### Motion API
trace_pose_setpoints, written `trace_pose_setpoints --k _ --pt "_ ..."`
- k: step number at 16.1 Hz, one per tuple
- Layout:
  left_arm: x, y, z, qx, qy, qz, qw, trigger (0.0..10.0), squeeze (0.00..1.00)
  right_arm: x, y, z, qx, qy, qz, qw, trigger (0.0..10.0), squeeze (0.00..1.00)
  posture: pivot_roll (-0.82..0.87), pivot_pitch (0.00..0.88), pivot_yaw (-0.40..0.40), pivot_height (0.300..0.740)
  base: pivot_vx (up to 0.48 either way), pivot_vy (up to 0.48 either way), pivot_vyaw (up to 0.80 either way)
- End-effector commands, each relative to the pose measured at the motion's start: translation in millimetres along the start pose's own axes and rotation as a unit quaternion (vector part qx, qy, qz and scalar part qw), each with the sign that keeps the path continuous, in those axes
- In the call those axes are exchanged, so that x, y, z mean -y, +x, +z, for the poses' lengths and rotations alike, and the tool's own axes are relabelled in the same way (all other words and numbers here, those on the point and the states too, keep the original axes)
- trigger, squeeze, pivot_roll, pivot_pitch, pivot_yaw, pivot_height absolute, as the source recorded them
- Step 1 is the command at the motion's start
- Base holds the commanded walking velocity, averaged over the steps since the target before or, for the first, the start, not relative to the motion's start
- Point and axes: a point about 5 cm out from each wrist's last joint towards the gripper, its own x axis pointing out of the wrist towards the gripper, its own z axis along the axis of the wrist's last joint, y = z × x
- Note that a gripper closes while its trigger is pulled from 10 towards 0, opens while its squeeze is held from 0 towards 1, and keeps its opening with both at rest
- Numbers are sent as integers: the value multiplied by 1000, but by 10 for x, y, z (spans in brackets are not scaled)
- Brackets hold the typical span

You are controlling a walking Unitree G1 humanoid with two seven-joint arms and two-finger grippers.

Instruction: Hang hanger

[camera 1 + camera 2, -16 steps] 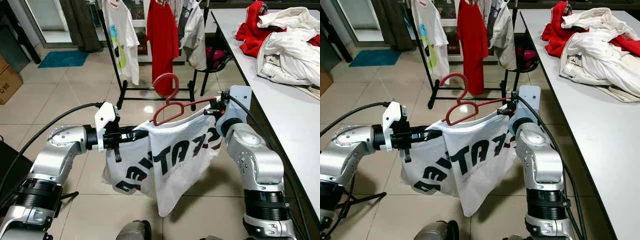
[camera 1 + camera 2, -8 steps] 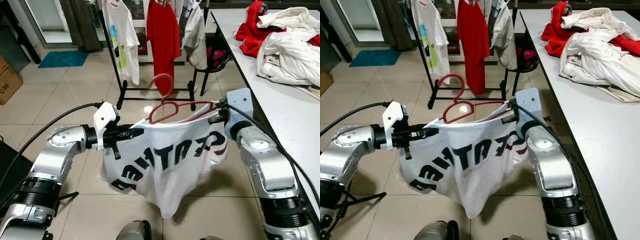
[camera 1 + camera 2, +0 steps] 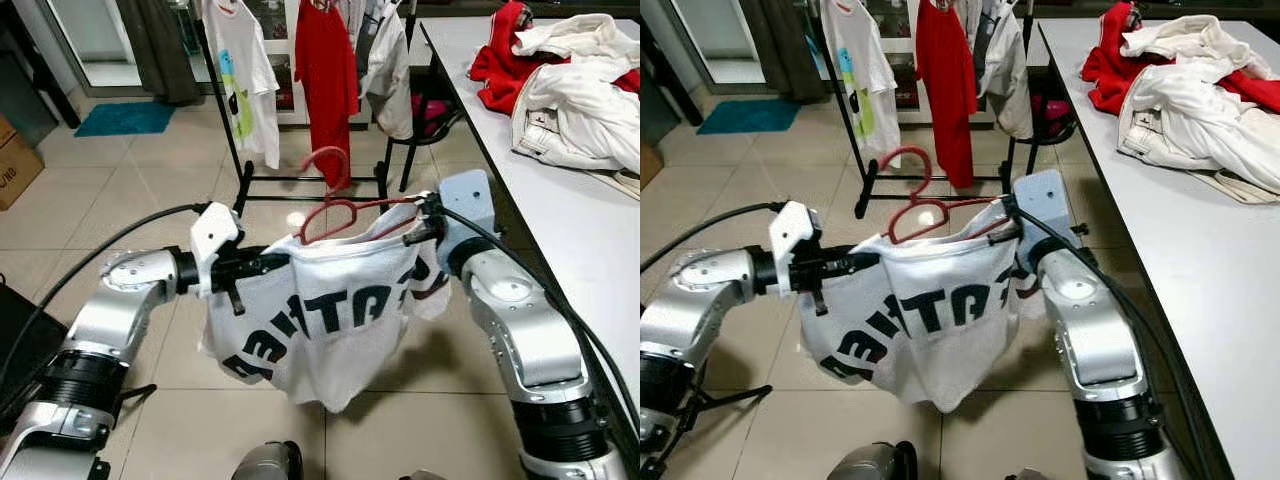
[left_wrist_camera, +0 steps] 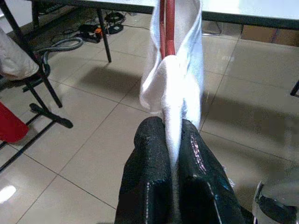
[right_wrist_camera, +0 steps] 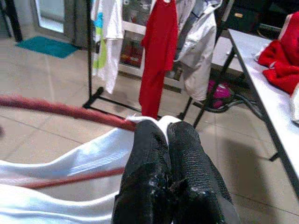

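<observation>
A red hanger (image 3: 345, 205) sits inside a white shirt (image 3: 320, 320) with black lettering, held up between my two arms. My left gripper (image 3: 275, 263) is shut on the shirt's left shoulder, the white cloth pinched between its fingers (image 4: 154, 172). My right gripper (image 3: 418, 232) is shut on the right shoulder of the shirt at the hanger's end (image 5: 112, 122). The hanger's hook (image 3: 915, 160) points up and away. Farther off stands a black clothes rack (image 3: 300, 180) carrying a red shirt (image 3: 325, 80) and a white printed shirt (image 3: 240, 75).
A long white table (image 3: 580, 220) runs along my right with a pile of red and white clothes (image 3: 560, 80). A cardboard box (image 3: 15, 150) and a teal mat (image 3: 125, 117) lie on the tiled floor at left. A pink vacuum cleaner stands behind the rack.
The right gripper has turned a little, and the shirt hangs about as wide as half a second ago. The hanger stays level between the arms.
</observation>
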Motion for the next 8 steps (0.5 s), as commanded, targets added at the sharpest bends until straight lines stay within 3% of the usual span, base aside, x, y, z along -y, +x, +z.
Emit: trace_pose_setpoints --k 1,8 --pt "-21 26 17 -8 16 4 1000 0 0 -24 -15 104 14 7 6 1000 0 0 56 30 89 740 0 0 0" --pt "-106 164 16 -20 34 36 999 0 0 -112 -84 132 -2 28 14 1000 0 0 45 19 93 740 0 0 0"
